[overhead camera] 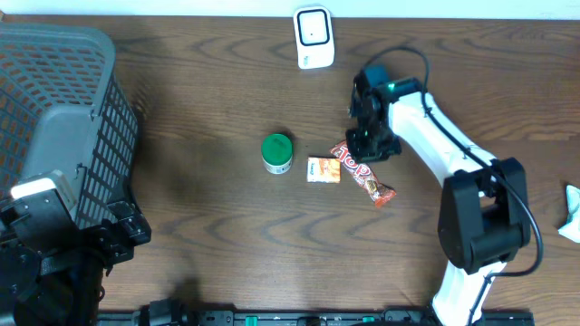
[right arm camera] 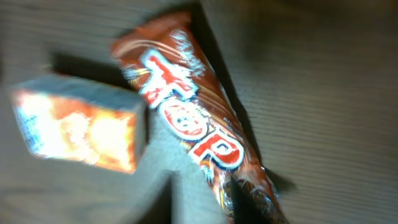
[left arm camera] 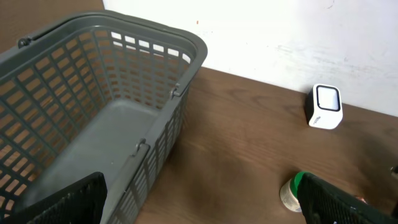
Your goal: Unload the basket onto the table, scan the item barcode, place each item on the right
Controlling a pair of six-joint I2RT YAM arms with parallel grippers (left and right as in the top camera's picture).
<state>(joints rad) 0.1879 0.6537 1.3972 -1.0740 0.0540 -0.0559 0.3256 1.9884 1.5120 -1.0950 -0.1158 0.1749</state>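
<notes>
Overhead view: the right gripper (overhead camera: 368,143) hangs low over the upper end of the red candy bar (overhead camera: 362,175). The bar, by my reading the item to scan, lies flat and slanted on the worktop (overhead camera: 208,208). It is just beside a small orange packet (overhead camera: 323,170) and near a green-lidded jar (overhead camera: 276,152). The white scanner (overhead camera: 314,37) stands at the far edge, well apart from the bar. The bar will probably have to be lifted and carried there with its barcode turned to the scanner's window. The grey basket (overhead camera: 63,118) sits at the left, likely there to take scanned goods.

Left wrist view: the left gripper (left arm camera: 199,190) has its jaws wide apart with nothing between them. It looks over the basket's rim toward the scanner and the jar. It seems parked clear of the items so the other arm has room.

Right wrist view: the picture is close and blurred. The bar fills it with its "TOP" lettering face up and the packet just to its left. No barcode shows on this face, so it is probably on the underside, which would call for a turn at the scanner. The jaws themselves are not clear here, but they are only slightly open and not gripping the wrapper.
</notes>
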